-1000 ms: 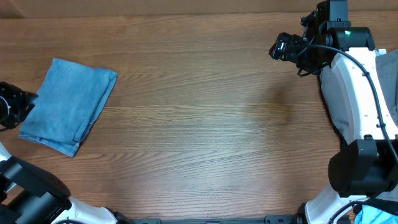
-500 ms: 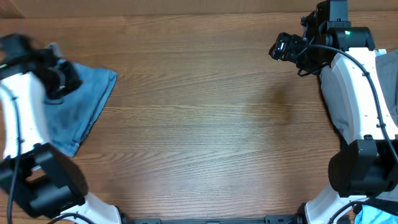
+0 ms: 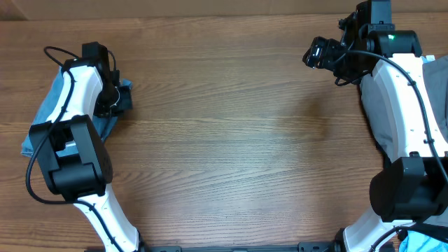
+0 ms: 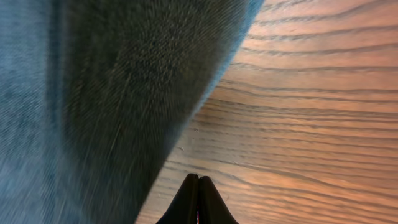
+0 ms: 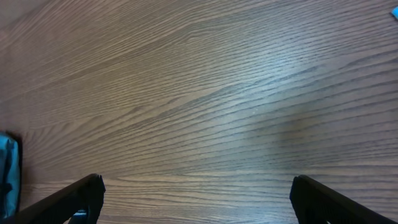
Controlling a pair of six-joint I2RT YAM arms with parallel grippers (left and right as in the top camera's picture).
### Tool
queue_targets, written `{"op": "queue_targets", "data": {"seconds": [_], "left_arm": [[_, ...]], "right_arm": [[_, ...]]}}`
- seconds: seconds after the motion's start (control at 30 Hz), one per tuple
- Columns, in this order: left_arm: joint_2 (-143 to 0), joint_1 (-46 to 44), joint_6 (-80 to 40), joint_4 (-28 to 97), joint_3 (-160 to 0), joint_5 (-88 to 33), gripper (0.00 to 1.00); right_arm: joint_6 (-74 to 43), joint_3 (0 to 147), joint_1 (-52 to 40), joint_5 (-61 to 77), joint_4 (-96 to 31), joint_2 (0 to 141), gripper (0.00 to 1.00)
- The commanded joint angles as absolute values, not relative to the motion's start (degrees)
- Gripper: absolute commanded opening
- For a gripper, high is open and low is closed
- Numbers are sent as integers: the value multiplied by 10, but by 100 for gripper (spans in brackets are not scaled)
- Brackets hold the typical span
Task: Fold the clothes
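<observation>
The left gripper point(image 3: 117, 98) is closed: in the left wrist view its two dark fingers point(image 4: 198, 200) meet tip to tip with nothing between them. It hangs over the near-right edge of the folded jeans point(image 3: 44, 112), with the left arm reaching across the top of the bundle. Seen from the wrist, the tips sit above bare table point(image 4: 311, 124), just beside the denim's edge. The jeans point(image 4: 93, 93) fill the space to the left of and ahead of the fingers, and the cloth there is blurred. Whether the fingers touch the fabric cannot be told.

From above, the jeans lie as a flat folded packet at the left end of the table point(image 3: 224, 140), mostly hidden under the left arm, with blue showing on both sides of it.

The right gripper point(image 3: 318, 53) stands wide open at the far right of the table, well apart from the jeans. In its own view the fingers point(image 5: 68, 199) are spread to both sides of the frame, and only bare wood point(image 5: 199, 93) lies between and ahead of them.

Grey cloth point(image 3: 439, 91) lies behind that gripper, under the right arm at the table's right edge. A scrap of bright-blue cloth point(image 3: 411, 242) shows by the arm's base.
</observation>
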State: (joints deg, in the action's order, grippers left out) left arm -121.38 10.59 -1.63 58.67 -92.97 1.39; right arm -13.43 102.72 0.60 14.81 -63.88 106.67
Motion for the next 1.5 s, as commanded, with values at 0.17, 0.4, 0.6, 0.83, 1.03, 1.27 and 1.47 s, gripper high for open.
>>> {"op": "queue_targets", "data": {"seconds": [0.17, 0.4, 0.6, 0.83, 1.03, 1.27, 1.47], "left_arm": [[-1244, 110, 0, 544, -927, 145, 4], [-1244, 112, 11, 460, -927, 146, 5], [-1244, 136, 11, 423, -927, 146, 5], [-1244, 182, 14, 405, -931, 65, 10], [-1234, 188, 13, 494, -1028, -46, 12], [-1231, 177, 6, 628, -1083, -34, 5], [-1237, 187, 3, 595, -950, -45, 4]], "right_arm": [[-131, 1028, 7, 151, -635, 1065, 100], [-131, 1028, 7, 151, -635, 1065, 100], [-131, 1028, 7, 151, -635, 1065, 100], [-131, 1028, 7, 151, -635, 1065, 100], [-131, 1028, 7, 151, -635, 1065, 100], [-131, 1028, 7, 151, -635, 1065, 100], [-131, 1028, 7, 151, -635, 1065, 100]]}}
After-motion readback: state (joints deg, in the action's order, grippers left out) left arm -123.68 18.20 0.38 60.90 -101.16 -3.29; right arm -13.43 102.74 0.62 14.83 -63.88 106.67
